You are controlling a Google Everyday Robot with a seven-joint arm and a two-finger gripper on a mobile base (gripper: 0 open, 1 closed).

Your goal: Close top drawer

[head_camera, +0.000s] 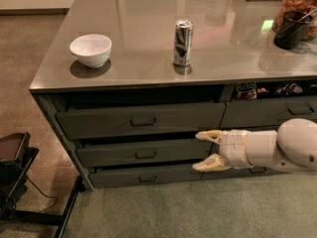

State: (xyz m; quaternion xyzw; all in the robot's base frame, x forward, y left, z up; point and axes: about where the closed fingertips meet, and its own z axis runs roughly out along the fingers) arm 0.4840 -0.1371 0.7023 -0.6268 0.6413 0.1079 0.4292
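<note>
The top drawer (141, 121) is a wide dark grey drawer under the counter's left half. It stands pulled out a little, with a dark gap above its front. Its small bar pull (142, 122) sits at the centre. My gripper (204, 150) is in front of the drawer stack's right end, at the height of the middle drawer (143, 152). It points left, just below the top drawer's lower right corner. Its two cream fingers (209, 135) are spread apart and hold nothing.
A white bowl (91, 49) and an upright can (183, 42) stand on the steel countertop (148, 14). A jar (296, 14) stands at the far right. The right column's top drawer (267, 90) holds snack packets. A dark stand (15, 172) is on the floor at the left.
</note>
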